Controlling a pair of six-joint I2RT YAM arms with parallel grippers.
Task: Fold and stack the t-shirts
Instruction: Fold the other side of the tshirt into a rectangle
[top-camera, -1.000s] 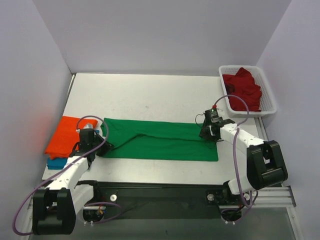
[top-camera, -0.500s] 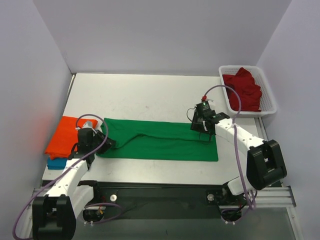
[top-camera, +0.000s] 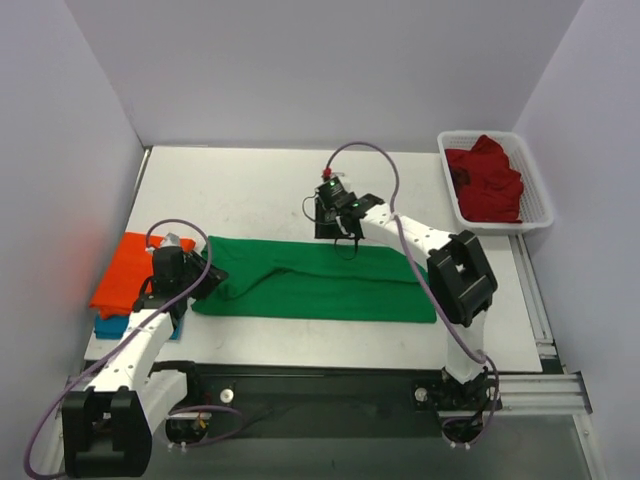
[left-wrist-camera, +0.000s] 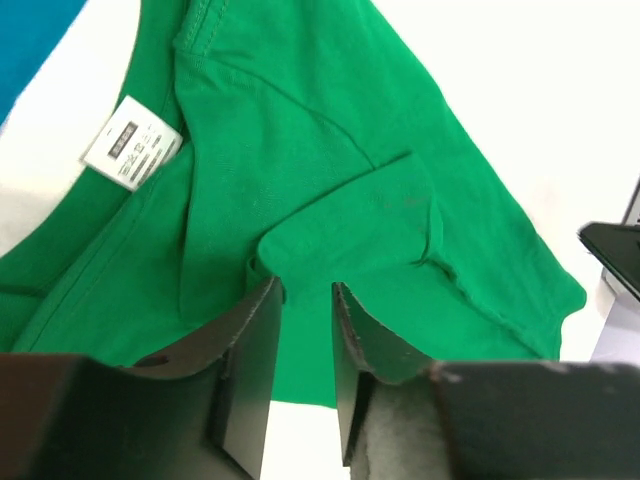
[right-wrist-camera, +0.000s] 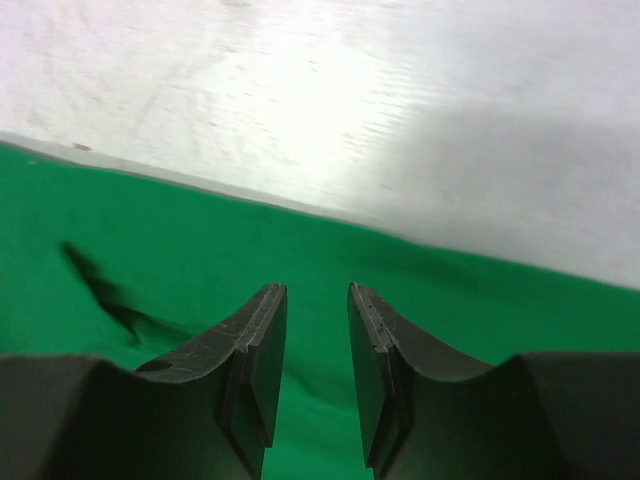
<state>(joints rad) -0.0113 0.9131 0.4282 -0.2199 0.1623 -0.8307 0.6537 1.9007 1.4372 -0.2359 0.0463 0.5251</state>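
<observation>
Top external view: orange t-shirt folded on blue t-shirt, counter left | left fingers parted, empty, at collar end of green t-shirt, a long band near the front edge | right fingers parted, empty, over its far edge | dark red t-shirt in basket | next fold probably needs matched grips and taut cloth.

A white mesh basket sits at the far right corner of the white table. Plain pale walls stand close round the table's left, far and right sides. A few faint dark scuffs mark the table's middle.
</observation>
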